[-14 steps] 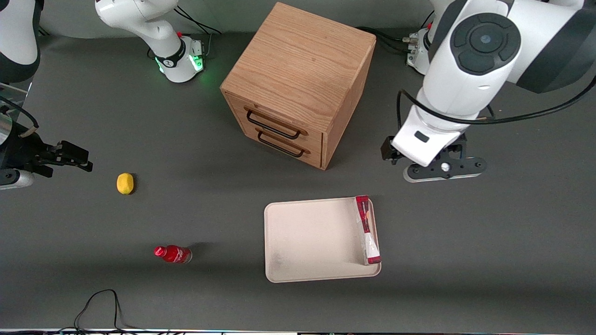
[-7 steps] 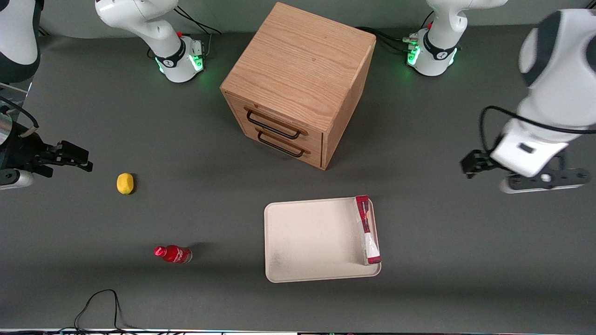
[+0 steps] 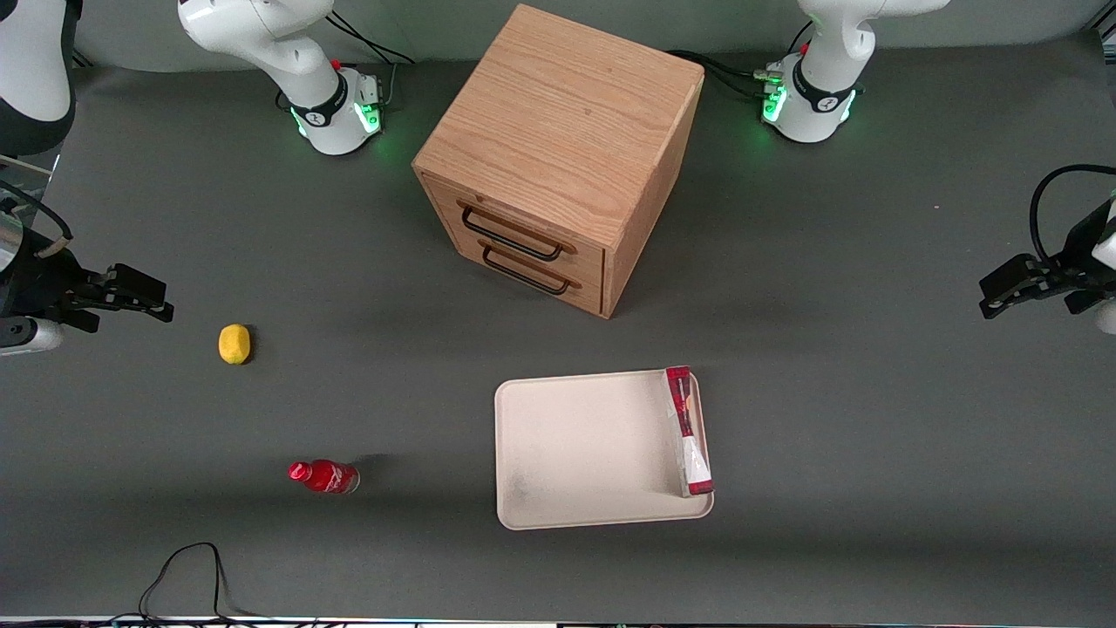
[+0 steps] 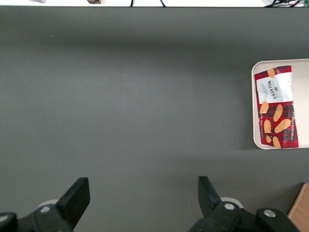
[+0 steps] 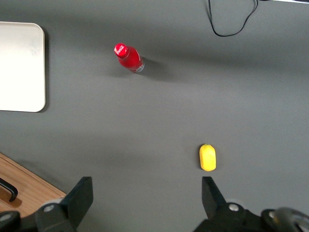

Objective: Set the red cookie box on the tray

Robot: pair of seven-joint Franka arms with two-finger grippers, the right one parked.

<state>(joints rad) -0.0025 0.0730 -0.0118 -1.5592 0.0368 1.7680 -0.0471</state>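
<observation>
The box (image 3: 688,431) stands on its long narrow edge on the tray (image 3: 584,449), tucked along the tray's short edge at the working arm's end, its red side up against the low rim there. My guess is it sits so close to that edge because the arm came in from that end and let go as soon as the box was over the rim; it looks a safe enough rest, on its narrow edge and fully inside, though with little margin at that edge. From the wrist camera the box (image 4: 277,107) shows its printed face, turned toward the working arm's end: a pale panel at one end, red tartan with cookies at the other.

Its long axis runs along that short edge, from the end of the tray nearest the cabinet (image 3: 558,157) toward the front camera. The pale end points toward the front camera, the red tartan end toward the cabinet. It is very slightly skewed against the rim, not quite parallel.

The gripper (image 3: 1029,288) is well away from the tray, out toward the working arm's end of the table and holding nothing. In the wrist view the gripper (image 4: 144,200) has its fingers (image 4: 76,195) spread wide over bare table (image 4: 135,96). To my eye the placing is done.

A bottle (image 3: 323,476) and a lemon (image 3: 234,344) lie apart from the tray toward the parked arm's end.
</observation>
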